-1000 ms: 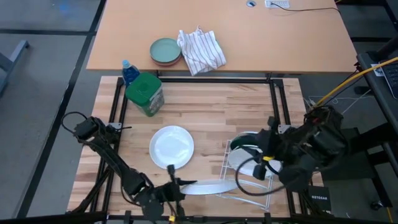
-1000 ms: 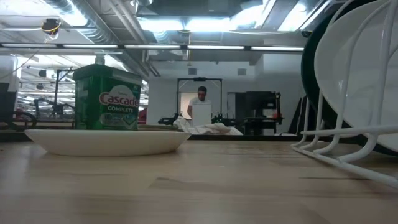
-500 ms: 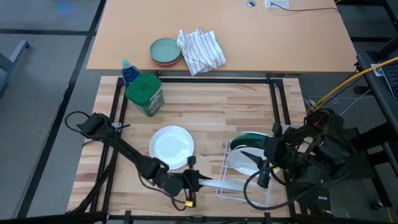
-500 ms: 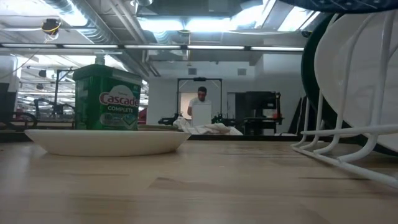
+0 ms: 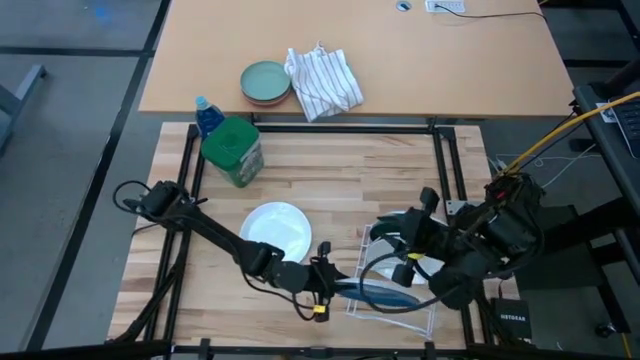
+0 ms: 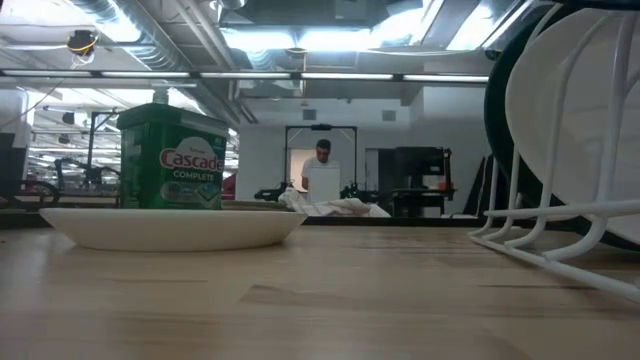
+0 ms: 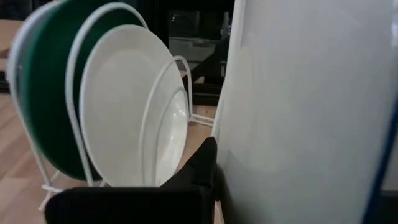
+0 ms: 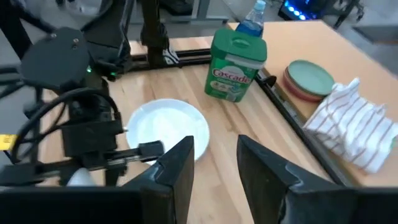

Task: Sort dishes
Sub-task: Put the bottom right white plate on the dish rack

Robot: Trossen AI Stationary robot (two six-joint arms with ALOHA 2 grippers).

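Observation:
My left gripper (image 5: 322,281) reaches in from the table's left and is shut on a small white plate with a blue patterned face (image 5: 382,291), at the near end of the white wire rack (image 5: 362,262). A dark green plate (image 7: 46,93) and a white plate (image 7: 124,106) stand on edge in the rack. Another white plate (image 5: 276,236) lies flat on the table. My right gripper (image 8: 214,168) hovers open above the rack's right side (image 5: 408,262), with nothing between its fingers. My left gripper pinches the small plate's rim (image 7: 225,177) on the side nearest the table's left, one dark finger (image 7: 194,171) lying against its white underside. The fingers come nearly level from the table's left. The plate is tilted, blue face upward; I cannot tell whether it touches the rack's wires.
A green Cascade tub (image 5: 233,150) and a blue-capped bottle (image 5: 206,112) stand at the far left. On the table behind lie a pale green dish on a pinkish one (image 5: 266,82) and a striped towel (image 5: 322,80). A person (image 6: 322,170) stands in the room beyond.
My left gripper has carried the small plate toward the table's right edge and a little toward the far edge, up to the rack's near end. The wrist has rolled, so the plate shows its blue face from above where it earlier showed white.

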